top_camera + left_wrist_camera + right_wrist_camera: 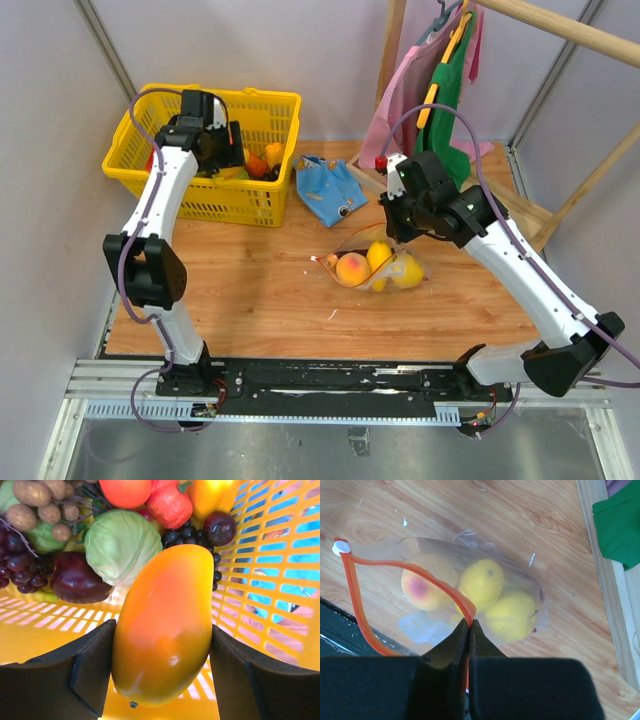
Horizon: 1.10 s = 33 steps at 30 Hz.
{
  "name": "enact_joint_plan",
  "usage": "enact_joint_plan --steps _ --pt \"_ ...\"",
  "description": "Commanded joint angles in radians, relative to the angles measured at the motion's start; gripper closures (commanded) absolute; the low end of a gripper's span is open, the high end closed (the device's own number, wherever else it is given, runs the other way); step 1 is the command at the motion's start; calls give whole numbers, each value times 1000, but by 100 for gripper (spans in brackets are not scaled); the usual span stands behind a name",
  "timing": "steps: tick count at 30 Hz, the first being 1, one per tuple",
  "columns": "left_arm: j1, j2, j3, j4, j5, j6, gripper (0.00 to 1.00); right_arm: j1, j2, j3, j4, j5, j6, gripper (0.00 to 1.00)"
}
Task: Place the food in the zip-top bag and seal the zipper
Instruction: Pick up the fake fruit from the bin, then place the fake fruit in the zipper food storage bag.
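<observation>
Gripping mango (165,605) firmly w/ L gripper (162,628), inside yellow basket (270,555), other toy veg (120,542) just ahead. Pinching zipper (435,580) of zip-top bag (445,550) at R gripper (469,625) tips, jaws nearly touching, w/ peach (422,587) & lemon (482,582) in bag just ahead, on surface (470,510)

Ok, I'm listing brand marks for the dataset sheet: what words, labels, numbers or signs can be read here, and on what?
No text is readable in any view.
White label on the zip-top bag: blurred through the plastic, no letters made out.
Blue pouch: printed pattern, too small to read.
Yellow basket, mango, zipper: no lettering visible.
</observation>
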Motion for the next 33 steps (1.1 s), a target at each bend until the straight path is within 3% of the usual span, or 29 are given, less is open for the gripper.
enact_joint_plan --steps 1,8,15,33 --pt "5 -130 -32 98 40 4 95 12 -37 -13 42 -14 14 99" --pt "3 -284 -145 189 213 0 96 12 -36 -19 60 -15 11 100" --pt "-42 -438 -259 220 285 34 97 12 -25 -21 74 -25 10 99" --pt "-438 -661 -493 238 496 210 100 12 -16 -27 81 -49 19 99"
